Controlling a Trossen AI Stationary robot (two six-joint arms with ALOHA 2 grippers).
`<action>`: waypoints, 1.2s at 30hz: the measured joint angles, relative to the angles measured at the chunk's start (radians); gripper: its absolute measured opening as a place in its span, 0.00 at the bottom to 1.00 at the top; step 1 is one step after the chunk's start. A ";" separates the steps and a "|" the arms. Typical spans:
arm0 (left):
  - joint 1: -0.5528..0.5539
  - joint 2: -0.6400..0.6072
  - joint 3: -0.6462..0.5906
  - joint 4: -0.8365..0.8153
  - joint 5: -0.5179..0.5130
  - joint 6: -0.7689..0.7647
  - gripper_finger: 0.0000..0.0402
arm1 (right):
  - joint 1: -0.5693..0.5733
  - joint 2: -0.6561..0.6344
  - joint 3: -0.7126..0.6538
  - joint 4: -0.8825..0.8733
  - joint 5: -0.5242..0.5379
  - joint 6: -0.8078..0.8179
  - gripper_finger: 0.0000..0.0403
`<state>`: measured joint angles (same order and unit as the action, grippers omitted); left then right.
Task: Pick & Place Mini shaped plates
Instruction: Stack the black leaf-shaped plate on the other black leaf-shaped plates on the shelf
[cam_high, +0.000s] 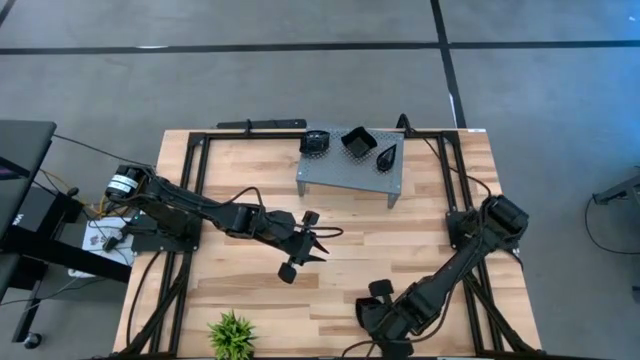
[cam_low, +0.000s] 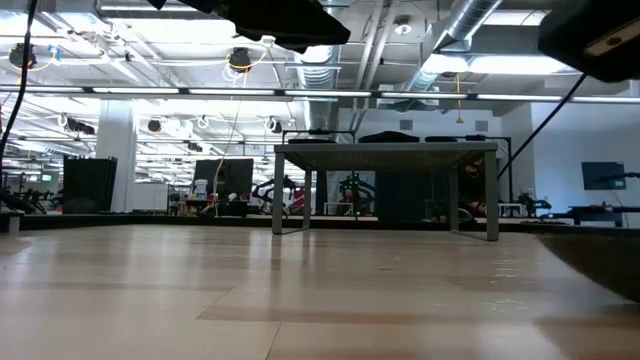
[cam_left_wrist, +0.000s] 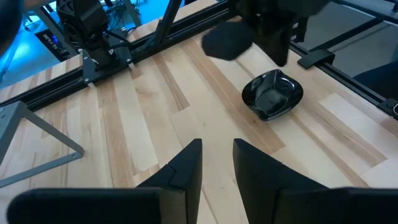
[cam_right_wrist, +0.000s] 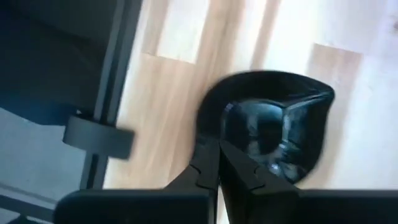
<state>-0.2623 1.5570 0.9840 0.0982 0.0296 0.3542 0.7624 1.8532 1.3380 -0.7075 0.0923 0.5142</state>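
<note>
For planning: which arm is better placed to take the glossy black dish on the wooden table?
Right. The right gripper is at the dish's rim; the open left gripper is farther, mid-table.

Three glossy black mini plates sit in a row at the upper middle of the high view: a roundish one (cam_high: 314, 141), a squarish one (cam_high: 357, 141) and a teardrop (cam_high: 386, 156). A fourth dish (cam_left_wrist: 272, 94), wavy-rimmed and upright, lies on bare wood.

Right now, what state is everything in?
Left gripper: open, empty, mid-table.
Right gripper: shut, empty, by a black dish near the front edge.
Shelf: upright, three dishes on top.
Plant: upright at the front edge.
</note>
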 joint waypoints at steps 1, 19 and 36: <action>0.000 0.000 0.000 0.000 0.000 0.000 0.23 | 0.000 -0.008 0.000 -0.018 0.005 0.000 0.01; -0.014 0.000 0.000 -0.004 0.000 -0.045 0.23 | -0.009 0.082 0.000 0.159 -0.017 0.080 0.25; -0.014 0.000 0.000 -0.004 0.000 -0.049 0.23 | 0.024 0.083 -0.066 0.096 -0.001 0.153 0.32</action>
<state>-0.2760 1.5570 0.9840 0.0940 0.0299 0.3050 0.7860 1.9366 1.2716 -0.6111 0.0914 0.6669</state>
